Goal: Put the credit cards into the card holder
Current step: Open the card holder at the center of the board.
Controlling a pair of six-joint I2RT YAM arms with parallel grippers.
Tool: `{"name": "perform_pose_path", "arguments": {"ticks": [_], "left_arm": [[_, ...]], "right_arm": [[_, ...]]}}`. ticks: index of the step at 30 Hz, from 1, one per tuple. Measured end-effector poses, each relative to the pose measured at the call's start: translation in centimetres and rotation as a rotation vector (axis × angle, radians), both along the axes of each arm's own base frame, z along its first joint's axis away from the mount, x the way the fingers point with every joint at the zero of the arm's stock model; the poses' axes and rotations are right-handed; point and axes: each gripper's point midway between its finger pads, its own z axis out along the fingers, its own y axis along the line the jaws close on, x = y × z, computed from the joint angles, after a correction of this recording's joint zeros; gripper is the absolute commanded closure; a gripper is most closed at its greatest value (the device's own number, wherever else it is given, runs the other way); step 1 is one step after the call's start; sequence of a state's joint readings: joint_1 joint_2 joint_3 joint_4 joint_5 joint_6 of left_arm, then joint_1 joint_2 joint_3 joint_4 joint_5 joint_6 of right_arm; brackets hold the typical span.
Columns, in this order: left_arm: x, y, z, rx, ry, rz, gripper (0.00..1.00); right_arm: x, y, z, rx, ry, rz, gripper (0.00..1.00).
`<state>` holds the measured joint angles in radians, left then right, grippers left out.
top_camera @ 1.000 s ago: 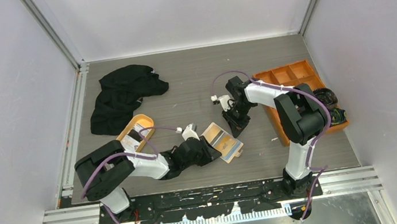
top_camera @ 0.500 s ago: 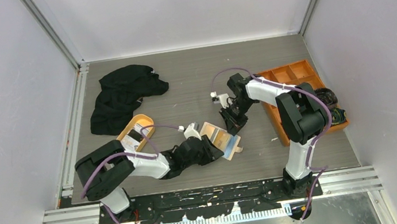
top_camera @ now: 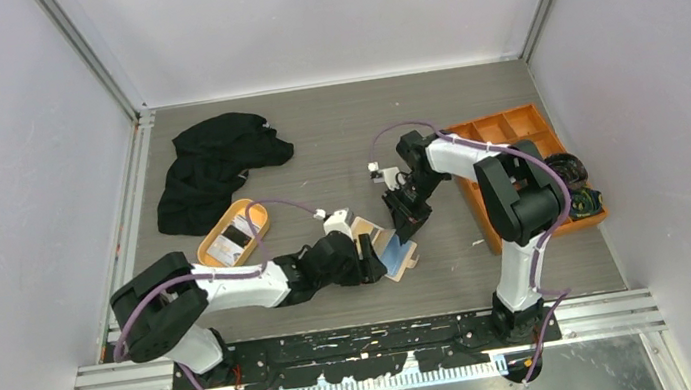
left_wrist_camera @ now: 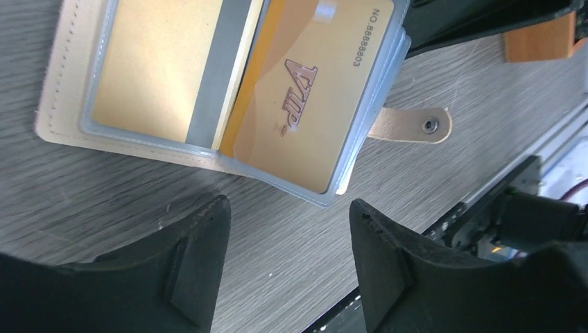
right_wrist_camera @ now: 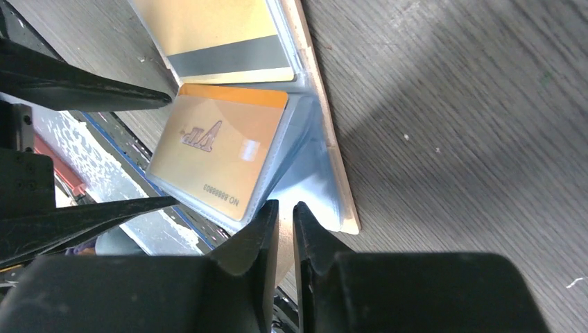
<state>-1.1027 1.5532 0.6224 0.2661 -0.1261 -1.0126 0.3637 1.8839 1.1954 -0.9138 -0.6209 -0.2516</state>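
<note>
Well left of the left gripper [left_wrist_camera: 288,215], a tray [top_camera: 258,207] holds loose cards [top_camera: 227,243]. That gripper's fingers stand apart, low over the surface [top_camera: 334,136], with the open holder [left_wrist_camera: 59,90] just ahead and gold cards [left_wrist_camera: 308,104] in its sleeves. The right gripper [right_wrist_camera: 286,216] sits at the holder's far edge, fingers nearly together. I cannot tell whether they pinch a sleeve.

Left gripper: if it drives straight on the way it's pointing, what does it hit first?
Probably the card holder: its near corner, holding the gold VIP card, lies just ahead of the open left gripper, in line with the gap. Depth is unclear, so it could touch the table first.
</note>
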Motion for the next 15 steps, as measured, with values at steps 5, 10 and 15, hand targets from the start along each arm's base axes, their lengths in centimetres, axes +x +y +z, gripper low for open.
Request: {"name": "perform_pose_path", "arguments": {"ticks": [5, 10, 15], "left_arm": [[0.3, 0.8, 0.7, 0.115, -0.031, -0.03, 0.42], [0.1, 2.0, 1.4, 0.172, -0.057, -0.046, 0.46], [-1.1, 1.7, 2.3, 0.193, -0.095, -0.1, 0.68]], "right_arm": [[0.1, 0.0, -0.1, 0.002, 0.008, -0.009, 0.8], [0.3, 0.1, 0.1, 0.009, 0.008, -0.015, 0.8], [0.3, 0.1, 0.1, 0.012, 0.01, -0.015, 0.8]]}}
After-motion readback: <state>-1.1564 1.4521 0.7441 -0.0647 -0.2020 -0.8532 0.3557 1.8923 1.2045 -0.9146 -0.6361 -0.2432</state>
